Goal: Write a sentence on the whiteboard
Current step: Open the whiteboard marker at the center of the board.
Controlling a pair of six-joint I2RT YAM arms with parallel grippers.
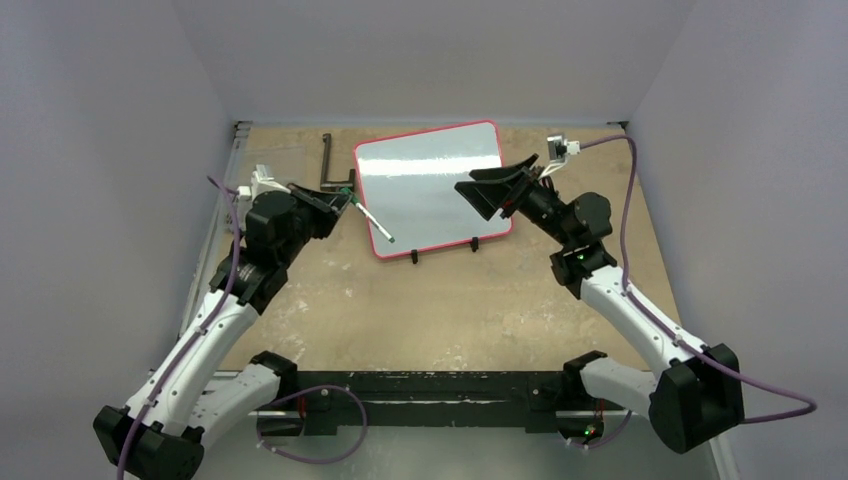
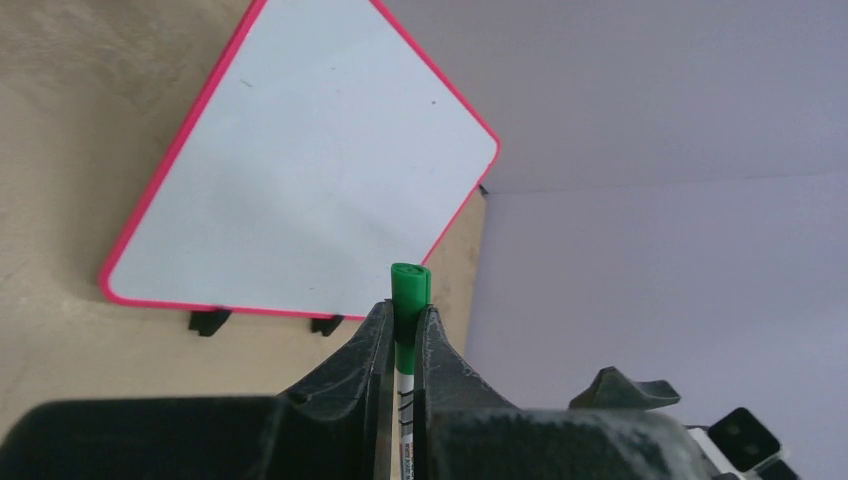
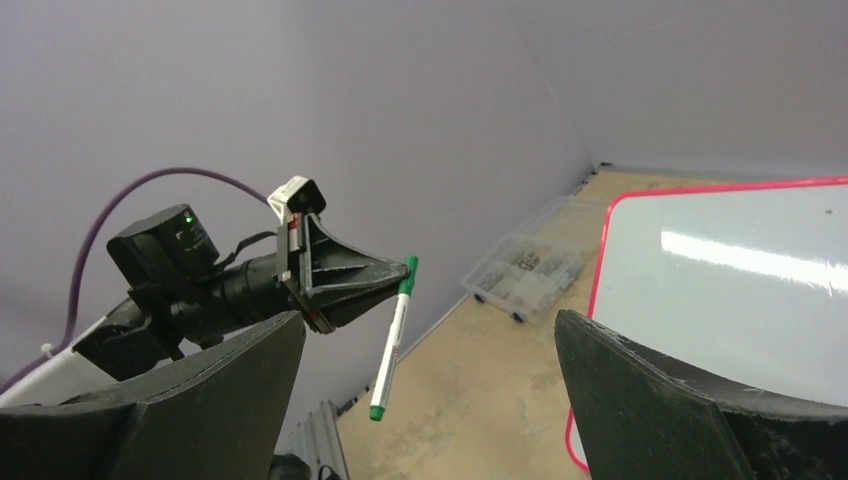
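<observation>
Top view is showing the whiteboard (image 1: pixel 430 185) sitting at the far middle of the tan table (image 1: pixel 450 300), turned a bit askew, with two black clip feet (image 1: pixel 443 250) along its near edge. The left gripper (image 1: pixel 345 200) is hovering just off the board's left side, fingers pinching narrow on a marker (image 1: pixel 375 225). From above the marker's free end is overlapping the board's red frame. It is probably not touching, but this angle is too flat to tell.

The right wrist view is settling more: the marker is hanging slanted in the air, green at both ends and white in the middle, well off the board. It is also catching a clear plastic parts box (image 3: pixel 520 275) by the wall. The right gripper (image 1: pixel 480 190) is hanging over the board's right edge, fingers spread wide, holding nothing.

The left wrist view is showing the board face best. It is looking plain glossy white, with a couple of tiny dark specks and a thin red rounded frame.
</observation>
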